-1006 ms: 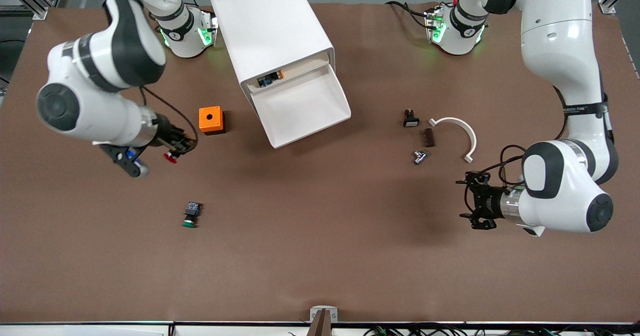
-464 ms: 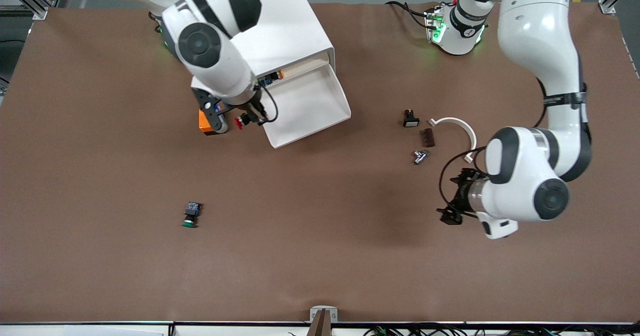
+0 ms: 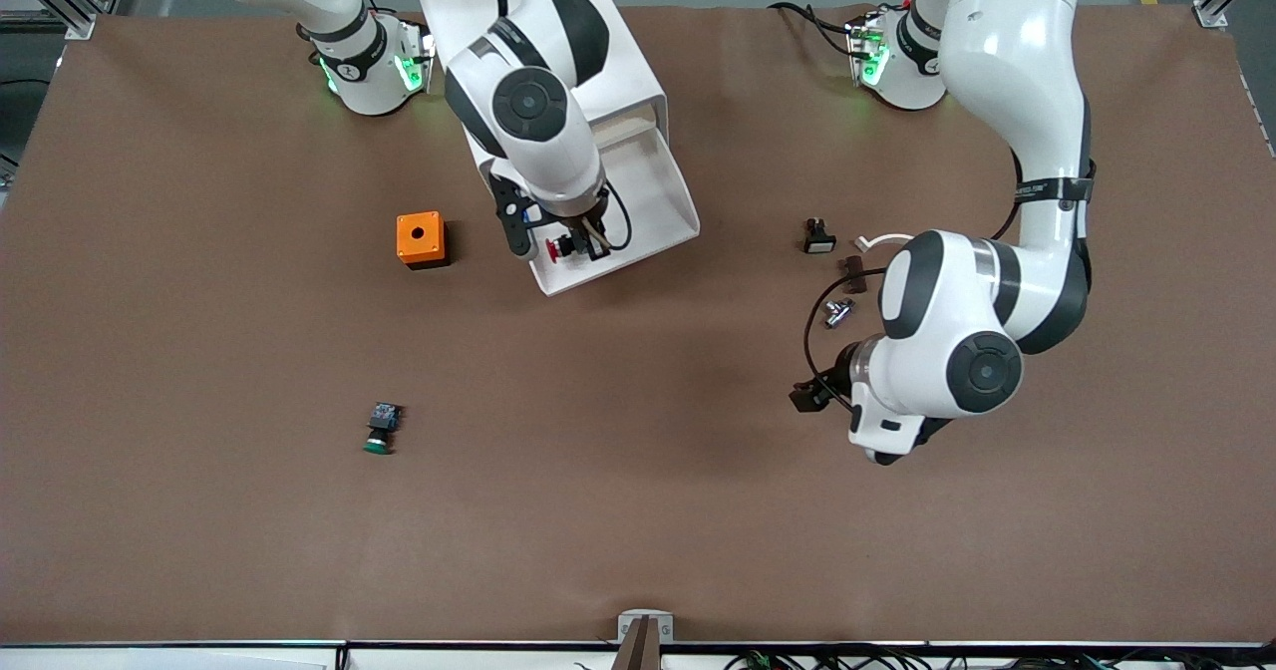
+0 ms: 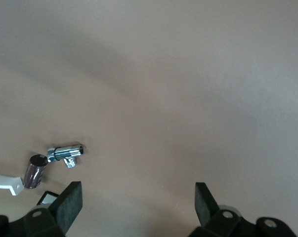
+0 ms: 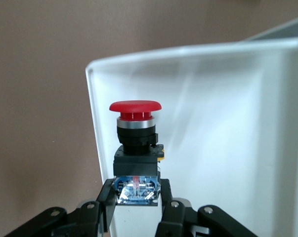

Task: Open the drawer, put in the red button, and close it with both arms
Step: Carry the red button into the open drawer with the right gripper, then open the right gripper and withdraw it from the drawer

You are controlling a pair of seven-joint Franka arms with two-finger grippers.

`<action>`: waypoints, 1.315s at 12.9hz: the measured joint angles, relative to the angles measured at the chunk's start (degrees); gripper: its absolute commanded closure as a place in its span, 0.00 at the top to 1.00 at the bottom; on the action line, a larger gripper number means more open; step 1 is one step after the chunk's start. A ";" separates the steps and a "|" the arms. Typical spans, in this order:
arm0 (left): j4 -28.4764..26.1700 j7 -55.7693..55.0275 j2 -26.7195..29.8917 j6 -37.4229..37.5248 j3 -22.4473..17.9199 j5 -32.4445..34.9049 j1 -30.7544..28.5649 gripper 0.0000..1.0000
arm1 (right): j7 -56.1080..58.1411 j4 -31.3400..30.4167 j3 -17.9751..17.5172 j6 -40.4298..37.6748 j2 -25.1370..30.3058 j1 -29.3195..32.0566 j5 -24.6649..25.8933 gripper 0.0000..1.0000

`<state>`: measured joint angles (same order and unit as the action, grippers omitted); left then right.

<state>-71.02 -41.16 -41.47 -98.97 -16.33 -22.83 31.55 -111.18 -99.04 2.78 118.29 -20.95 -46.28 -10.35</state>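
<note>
We see our right gripper (image 3: 576, 247) clamped on the red button (image 5: 135, 129) over the open drawer's (image 3: 653, 219) front corner, while our left gripper (image 4: 138, 200) moves, fingers apart, over bare table (image 3: 638, 510).

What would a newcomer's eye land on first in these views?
First the red button, gripped at its rear block by the right gripper over the front corner of the open drawer. Then the left gripper, open above bare table near a chrome fitting. An orange box sits beside the cabinet, toward the right arm's end.
</note>
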 measured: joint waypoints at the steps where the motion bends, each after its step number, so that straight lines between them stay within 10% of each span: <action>1: -0.09 1.09 0.00 -0.50 0.44 0.00 0.64 1.00 | -1.11 0.01 0.01 1.23 -0.85 -0.48 0.00 0.19; 5: -1.55 1.86 -0.01 -3.02 0.79 0.00 5.79 1.00 | -2.86 0.67 0.37 2.30 -1.33 -0.84 0.00 0.98; 10: -5.14 1.63 -0.05 -3.33 0.86 0.01 10.66 1.00 | 2.86 5.67 1.84 -2.48 -0.51 1.88 0.16 1.00; 17: -6.90 -3.85 -0.19 -9.99 2.96 0.00 18.55 1.00 | 50.16 14.55 2.48 -27.59 4.82 24.29 0.34 1.00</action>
<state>-77.92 -45.01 -41.65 -108.97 -13.37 -22.83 50.10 -61.02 -84.49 5.26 90.70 -16.13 -21.99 -10.01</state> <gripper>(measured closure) 0.000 0.000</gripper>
